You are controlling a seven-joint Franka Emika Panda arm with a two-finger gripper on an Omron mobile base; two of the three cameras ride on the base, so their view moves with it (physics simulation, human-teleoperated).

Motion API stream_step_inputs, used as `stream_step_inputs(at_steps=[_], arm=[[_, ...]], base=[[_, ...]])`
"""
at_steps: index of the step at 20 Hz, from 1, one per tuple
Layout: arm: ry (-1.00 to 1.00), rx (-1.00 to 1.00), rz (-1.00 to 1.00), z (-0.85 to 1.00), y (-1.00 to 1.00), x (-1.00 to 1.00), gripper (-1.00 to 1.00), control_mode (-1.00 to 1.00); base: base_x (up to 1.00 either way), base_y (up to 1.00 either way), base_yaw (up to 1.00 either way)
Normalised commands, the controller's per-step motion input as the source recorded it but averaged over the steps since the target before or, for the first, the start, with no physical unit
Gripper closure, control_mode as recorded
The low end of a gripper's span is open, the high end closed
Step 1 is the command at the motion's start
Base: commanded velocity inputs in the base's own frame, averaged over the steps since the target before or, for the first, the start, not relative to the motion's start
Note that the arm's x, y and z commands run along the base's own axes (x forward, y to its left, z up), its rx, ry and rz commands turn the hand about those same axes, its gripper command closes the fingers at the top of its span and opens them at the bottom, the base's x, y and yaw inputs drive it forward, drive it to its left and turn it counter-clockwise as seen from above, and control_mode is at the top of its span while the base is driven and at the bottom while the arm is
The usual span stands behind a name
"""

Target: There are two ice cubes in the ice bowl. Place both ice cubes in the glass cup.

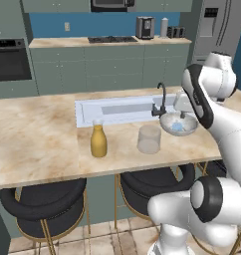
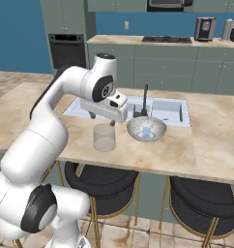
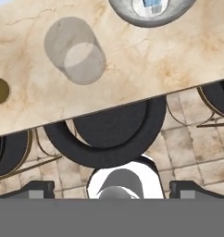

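In the left base view, the glass cup (image 1: pixel 149 139) is standing on the worktop (image 1: pixel 38 139) between the yellow bottle (image 1: pixel 98 141) and the ice bowl (image 1: pixel 178 124), just beside the bowl. The bowl is sitting by the sink (image 1: pixel 117 110) and its faucet (image 1: pixel 160 99). I am counting one cup, one bowl, one bottle, and blue in the bowl that is reading as two ice cubes (image 1: pixel 180 127), though it is too small to be sure.

In the right base view, the gripper (image 2: pixel 100 116) is hanging above the cup (image 2: pixel 104 137), its jaws partly hidden by the hand. Two ice cubes are lying in the bowl (image 2: pixel 146 129); any cube inside the cup is not making itself out.

In the hand view, the fingertips (image 3: pixel 40 190) are standing wide apart, released and empty. The cup (image 3: pixel 75 51) and the bowl (image 3: pixel 151 14) are lying far up the picture, with three stools (image 3: pixel 109 134) below. The risk, I judge: reaching for the first cube, the arm could be clipping the nearby cup or faucet, or the tiny cube could be slipping from the fingers.
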Motion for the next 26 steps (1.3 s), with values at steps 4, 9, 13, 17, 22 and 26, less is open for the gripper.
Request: stream_step_inputs(at_steps=[4,9,13,17,22,26], arm=[[0.02,0.01,0.0,0.0,-0.15,0.22,-1.0,-1.0],[0.0,0.0,0.0,0.0,-0.09,0.18,-1.0,-1.0],[0.0,0.0,0.0,0.0,-0.08,0.12,-1.0,-1.0],[0.0,0.0,0.0,0.0,-0.2,0.13,-1.0,-1.0],[0.0,0.0,0.0,-0.17,-0.4,0.32,-1.0,-1.0],[-0.07,-0.04,0.01,-0.3,-0.39,0.46,-1.0,-1.0]], base=[[0.0,0.0,0.0],[0.0,0.0,0.0],[0.0,0.0,0.0],[0.0,0.0,0.0],[0.0,0.0,0.0],[0.0,0.0,0.0]])
